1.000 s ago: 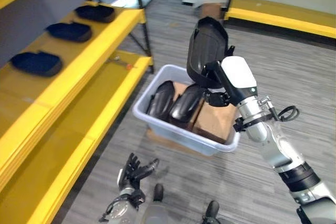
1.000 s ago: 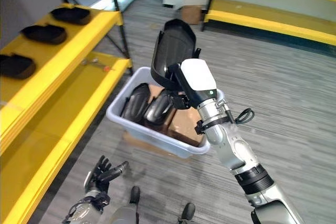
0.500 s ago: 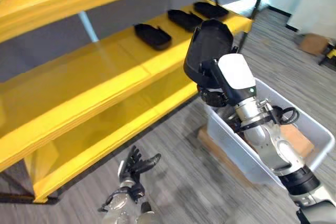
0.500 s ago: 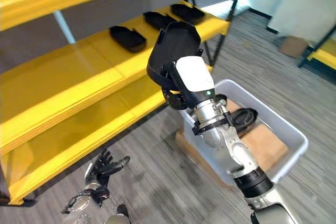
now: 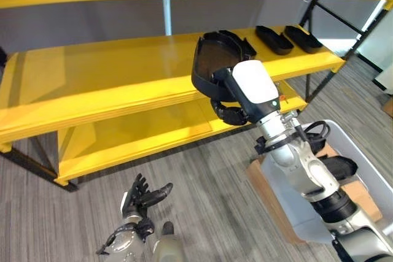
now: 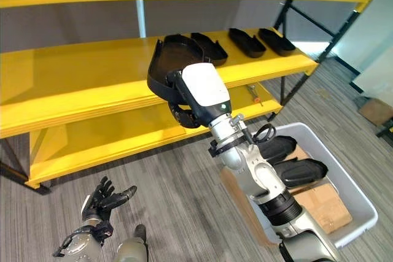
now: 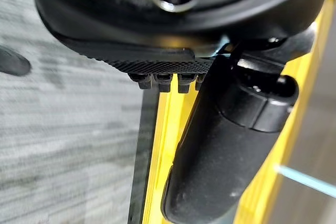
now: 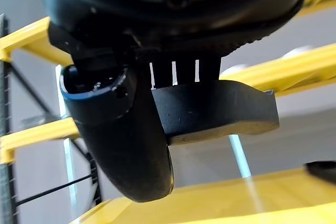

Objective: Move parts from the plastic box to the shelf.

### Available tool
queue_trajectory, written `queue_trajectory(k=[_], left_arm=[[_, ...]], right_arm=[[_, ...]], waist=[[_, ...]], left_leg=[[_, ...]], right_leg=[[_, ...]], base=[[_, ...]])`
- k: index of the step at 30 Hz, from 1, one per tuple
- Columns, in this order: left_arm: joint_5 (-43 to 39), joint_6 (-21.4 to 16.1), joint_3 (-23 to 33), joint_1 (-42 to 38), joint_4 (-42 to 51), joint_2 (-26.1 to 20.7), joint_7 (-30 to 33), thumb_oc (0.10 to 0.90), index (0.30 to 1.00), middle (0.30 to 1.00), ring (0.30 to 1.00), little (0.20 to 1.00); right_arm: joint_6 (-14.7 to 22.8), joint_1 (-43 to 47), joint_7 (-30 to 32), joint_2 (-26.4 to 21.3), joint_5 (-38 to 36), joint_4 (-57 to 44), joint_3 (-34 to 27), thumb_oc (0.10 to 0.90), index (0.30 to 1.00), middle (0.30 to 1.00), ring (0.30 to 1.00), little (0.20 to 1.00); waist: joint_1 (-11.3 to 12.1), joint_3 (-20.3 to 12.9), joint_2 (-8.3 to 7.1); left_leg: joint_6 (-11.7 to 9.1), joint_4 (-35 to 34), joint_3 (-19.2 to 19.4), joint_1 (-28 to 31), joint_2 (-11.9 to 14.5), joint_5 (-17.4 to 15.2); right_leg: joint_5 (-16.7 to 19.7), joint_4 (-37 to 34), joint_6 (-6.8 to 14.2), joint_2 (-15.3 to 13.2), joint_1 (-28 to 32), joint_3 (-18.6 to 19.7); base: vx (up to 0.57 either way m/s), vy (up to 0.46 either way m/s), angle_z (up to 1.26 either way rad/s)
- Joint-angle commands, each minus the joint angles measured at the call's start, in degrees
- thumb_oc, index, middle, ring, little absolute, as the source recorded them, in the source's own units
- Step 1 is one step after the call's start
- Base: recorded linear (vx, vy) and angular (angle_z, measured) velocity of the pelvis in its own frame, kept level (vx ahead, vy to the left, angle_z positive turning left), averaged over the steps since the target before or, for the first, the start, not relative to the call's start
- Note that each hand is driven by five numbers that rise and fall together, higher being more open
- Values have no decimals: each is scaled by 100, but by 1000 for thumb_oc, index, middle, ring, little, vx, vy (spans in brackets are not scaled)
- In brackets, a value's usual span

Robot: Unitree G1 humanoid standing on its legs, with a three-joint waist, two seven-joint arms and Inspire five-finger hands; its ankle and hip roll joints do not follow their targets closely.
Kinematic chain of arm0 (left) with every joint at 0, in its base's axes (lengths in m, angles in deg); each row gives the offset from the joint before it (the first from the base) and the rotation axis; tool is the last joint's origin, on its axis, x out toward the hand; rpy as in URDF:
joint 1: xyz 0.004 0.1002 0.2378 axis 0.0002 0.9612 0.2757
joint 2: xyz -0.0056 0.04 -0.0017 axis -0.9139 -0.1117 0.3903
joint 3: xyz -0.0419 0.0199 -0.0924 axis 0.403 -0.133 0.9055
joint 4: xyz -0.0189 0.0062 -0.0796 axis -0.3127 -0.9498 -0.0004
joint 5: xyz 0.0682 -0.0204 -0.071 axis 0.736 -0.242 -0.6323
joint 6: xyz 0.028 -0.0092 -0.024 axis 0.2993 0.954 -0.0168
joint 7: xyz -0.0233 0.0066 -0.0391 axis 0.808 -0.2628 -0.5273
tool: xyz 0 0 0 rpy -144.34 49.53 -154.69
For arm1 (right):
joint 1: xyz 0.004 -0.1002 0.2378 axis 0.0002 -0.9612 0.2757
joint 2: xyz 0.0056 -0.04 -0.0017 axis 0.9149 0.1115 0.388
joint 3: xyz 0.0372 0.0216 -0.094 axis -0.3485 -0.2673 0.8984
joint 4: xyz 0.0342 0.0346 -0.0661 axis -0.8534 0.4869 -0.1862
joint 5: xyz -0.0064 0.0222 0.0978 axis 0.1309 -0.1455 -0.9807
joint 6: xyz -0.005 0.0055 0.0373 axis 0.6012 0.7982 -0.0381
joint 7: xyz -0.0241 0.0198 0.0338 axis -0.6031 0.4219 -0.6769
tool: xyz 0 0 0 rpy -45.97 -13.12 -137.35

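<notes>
A grey wood-grain floor (image 5: 202,170) carries a yellow shelf (image 5: 110,84) with black uprights, which spans the scene at several levels. On the middle level I see three black tray-like parts lying in a row toward its far right end: one (image 6: 210,47) behind the raised hand, a second (image 5: 274,38) and a third (image 5: 302,38) beyond it, each apart from its neighbour. My right hand (image 5: 232,110) is raised in front of that middle level, its fingers curled round a further black shell-shaped part (image 5: 212,69), held with its hollow side facing up and toward the shelf; in the right wrist view the thumb (image 8: 123,129) and the fingers close on the part's dark edge (image 8: 220,111). At lower right stands the pale plastic box (image 6: 344,197) on the floor, with two more black parts (image 6: 295,170) lying side by side in it beside a brown cardboard piece (image 6: 319,204). My left hand (image 5: 142,197) hangs well above the floor before the shelf's bottom level, fingers spread and holding nothing; in the left wrist view the thumb (image 7: 226,150) stands out straight before the yellow shelf edge (image 7: 163,145).
</notes>
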Motion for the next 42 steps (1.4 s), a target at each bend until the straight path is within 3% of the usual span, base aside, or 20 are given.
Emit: queue_trajectory(k=[1, 3, 4, 5, 6, 7, 8, 9, 11, 16, 21, 26, 33, 42], left_arm=[[258, -499, 30, -349, 659, 24, 84, 900, 1000, 1000, 1000, 1000], [259, -514, 25, -425, 610, -35, 133, 900, 1000, 1000, 1000, 1000], [253, -528, -87, -581, 520, -101, 159, 900, 1000, 1000, 1000, 1000], [289, -524, -165, -663, 492, -111, 146, 900, 1000, 1000, 1000, 1000], [341, -501, -225, -725, 458, -110, 117, 900, 1000, 1000, 1000, 1000], [375, -486, -250, -773, 445, -109, 96, 900, 1000, 1000, 1000, 1000], [378, -490, -282, -868, 436, -130, 84, 900, 1000, 1000, 1000, 1000], [409, -496, -306, -914, 399, -120, 79, 900, 1000, 1000, 1000, 1000], [438, -513, -335, -959, 356, -108, 55, 900, 1000, 1000, 1000, 1000], [490, -523, -300, -872, 317, -41, -28, 900, 1000, 1000, 1000, 1000], [430, -505, -231, -615, 393, 33, -95, 900, 1000, 1000, 1000, 1000], [409, -486, -291, -482, 464, 51, -146, 900, 1000, 1000, 1000, 1000], [307, -453, -282, -340, 526, 32, -179, 900, 1000, 1000, 1000, 1000], [216, -481, -313, -237, 658, -107, -259, 900, 1000, 1000, 1000, 1000]], right_arm=[[101, 1315, 380, -199, 380, -68, -143, 400, 300, 300, 300, 300], [110, 1281, 357, -236, 397, -72, -121, 400, 300, 300, 300, 300], [125, 1158, 318, -334, 378, -96, -174, 400, 300, 300, 300, 300], [148, 988, 331, -429, 362, -167, -271, 400, 300, 300, 300, 300], [149, 958, 347, -444, 345, -180, -307, 400, 300, 300, 300, 300], [146, 939, 351, -437, 333, -188, -340, 400, 300, 300, 300, 300], [150, 982, 395, -459, 312, -192, -384, 400, 300, 300, 300, 300], [153, 1010, 417, -462, 321, -206, -398, 400, 300, 300, 300, 300], [144, 1073, 420, -480, 408, -237, -403, 400, 300, 300, 300, 300], [203, 885, 416, -509, 390, -344, -534, 400, 300, 300, 300, 300], [358, 938, 359, -552, 109, -384, -496, 400, 300, 300, 300, 300], [402, 1137, 377, -605, -31, -389, -498, 400, 300, 300, 300, 300], [362, 1613, 422, -803, -39, -261, -424, 400, 300, 300, 300, 300], [204, 2332, 456, -1124, -16, 404, -132, 400, 300, 300, 300, 300]], waist=[[28, -180, 227], [-79, -140, 256], [-316, -25, 351], [-471, 57, 508], [-551, 133, 569], [-602, 185, 575], [-753, 327, 609], [-864, 386, 605], [-987, 449, 544], [-1023, 338, 404], [-1071, 138, 532], [-1067, 94, 600], [-995, 59, 673], [-841, 199, 752]], left_leg=[[257, -983, -49, 903, -228, -673], [359, -1061, -178, 943, -361, -715], [459, -1163, -352, 900, -451, -536], [477, -1246, -588, 962, -469, -492], [466, -1286, -702, 997, -476, -455], [449, -1306, -774, 1017, -481, -455], [362, -1331, -964, 1039, -457, -466], [271, -1333, -1082, 1076, -433, -509], [115, -1297, -1249, 1244, -365, -680], [40, -1170, -1291, 1375, -380, -835], [-166, -1196, -1342, 1538, 62, -820], [-305, -1364, -1352, 1631, 379, -669], [-401, -1559, -1358, 1684, 650, -489], [-473, -1644, -1414, 1423, 757, -294]], right_leg=[[566, 582, 391, -111, 69, 300], [497, 879, 337, -18, -217, 1014], [149, 1166, 19, 477, -699, 1956], [-388, 1554, -204, 929, -1129, 2392], [-563, 1610, -300, 1034, -1340, 2389], [-586, 1532, -320, 1035, -1420, 2366], [-528, 1133, -254, 1088, -1714, 2738], [-292, 559, -121, 1026, -1860, 3143], [211, -160, 84, 889, -2064, 3561], [380, -460, 191, 932, -1734, 3484], [-77, -256, -10, 1327, -1517, 3202], [-406, 67, -114, 1543, -1545, 3043], [-628, 291, -212, 1716, -1602, 2915], [-671, 400, -263, 1765, -1828, 2781]], base=[[113, 185, 47], [85, 218, 67], [92, 296, 73], [69, 246, 92], [109, 84, 141], [58, -137, 148], [130, -258, 124], [163, -315, 64], [230, -257, 72], [148, -174, 55], [165, -217, 6], [90, -165, 0], [59, -109, 7], [-7, -37, 4]])
